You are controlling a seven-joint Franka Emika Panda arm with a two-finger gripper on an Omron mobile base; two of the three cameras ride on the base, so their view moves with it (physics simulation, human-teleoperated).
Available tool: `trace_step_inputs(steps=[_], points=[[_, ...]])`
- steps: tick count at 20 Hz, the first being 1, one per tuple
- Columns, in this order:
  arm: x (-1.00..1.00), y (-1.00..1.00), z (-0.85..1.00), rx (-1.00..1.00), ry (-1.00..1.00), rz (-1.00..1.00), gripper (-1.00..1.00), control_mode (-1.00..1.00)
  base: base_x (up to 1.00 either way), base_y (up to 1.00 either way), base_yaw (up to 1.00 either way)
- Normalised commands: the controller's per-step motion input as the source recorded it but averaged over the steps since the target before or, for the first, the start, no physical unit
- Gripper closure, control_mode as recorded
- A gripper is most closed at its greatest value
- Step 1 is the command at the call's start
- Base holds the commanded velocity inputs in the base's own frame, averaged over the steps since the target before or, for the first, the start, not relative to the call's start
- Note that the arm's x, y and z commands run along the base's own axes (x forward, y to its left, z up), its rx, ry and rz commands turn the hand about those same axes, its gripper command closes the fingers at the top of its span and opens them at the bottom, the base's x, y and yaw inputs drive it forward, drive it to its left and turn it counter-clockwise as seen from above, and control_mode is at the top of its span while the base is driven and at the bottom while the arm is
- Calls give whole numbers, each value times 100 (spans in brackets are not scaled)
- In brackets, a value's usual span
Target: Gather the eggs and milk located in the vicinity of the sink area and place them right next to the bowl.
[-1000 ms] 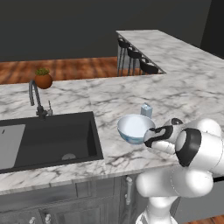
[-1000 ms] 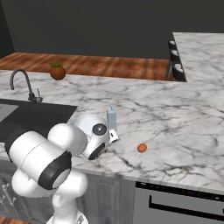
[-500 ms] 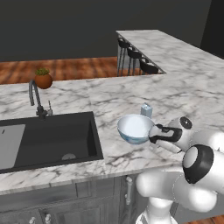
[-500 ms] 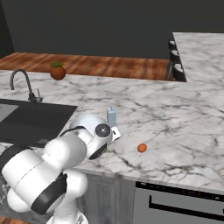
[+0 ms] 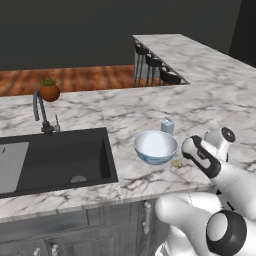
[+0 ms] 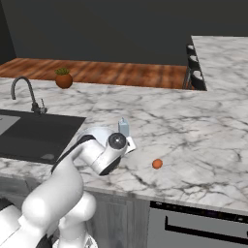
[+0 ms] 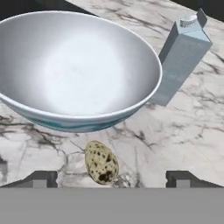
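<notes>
From the left base view, the bowl (image 5: 156, 147) was seen on the counter (image 5: 125, 112) at about 3 o'clock from the sink (image 5: 52, 157). The milk (image 5: 167, 126) stood just beyond the bowl at 1 o'clock, and the egg (image 5: 175, 163) lay on the marble at the bowl's 4 o'clock, just beside its rim. The arm was drawn back toward 4 o'clock of the egg; compared with a second earlier, it had been pulled away from the bowl and raised, with the egg left bare on the counter.

From the right base view, the milk (image 6: 124, 128) was seen upright behind the wrist, the bowl (image 6: 99, 133) largely covered by the arm. A small orange egg (image 6: 157, 164) lay well apart at 3 o'clock, where it had lain earlier.

In the hand view, the egg (image 7: 101, 162) lay between the fingertips, close in at 12 o'clock from the gripper (image 7: 110, 179), its long axis running roughly 11 to 5. The fingers (image 7: 40, 178) were spread wide and nothing was held. The bowl (image 7: 78, 65) and milk (image 7: 181, 57) stood beyond. The milk and one egg being beside the bowl, the task was judged not yet done, and a clean retreat away from that egg was called for, then fetching the orange one.
</notes>
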Motion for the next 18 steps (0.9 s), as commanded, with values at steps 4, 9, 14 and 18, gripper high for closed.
trace_step_inputs(steps=[4,9,14,18], points=[[-22,-27,53,2,18,0,-100,-100,0,0,0],[-12,-19,55,4,37,-3,-100,-100,0,0,0],[-14,-27,38,9,41,-17,-100,-100,0,0,0],[-15,-47,4,12,34,-21,-100,-100,0,0,0]])
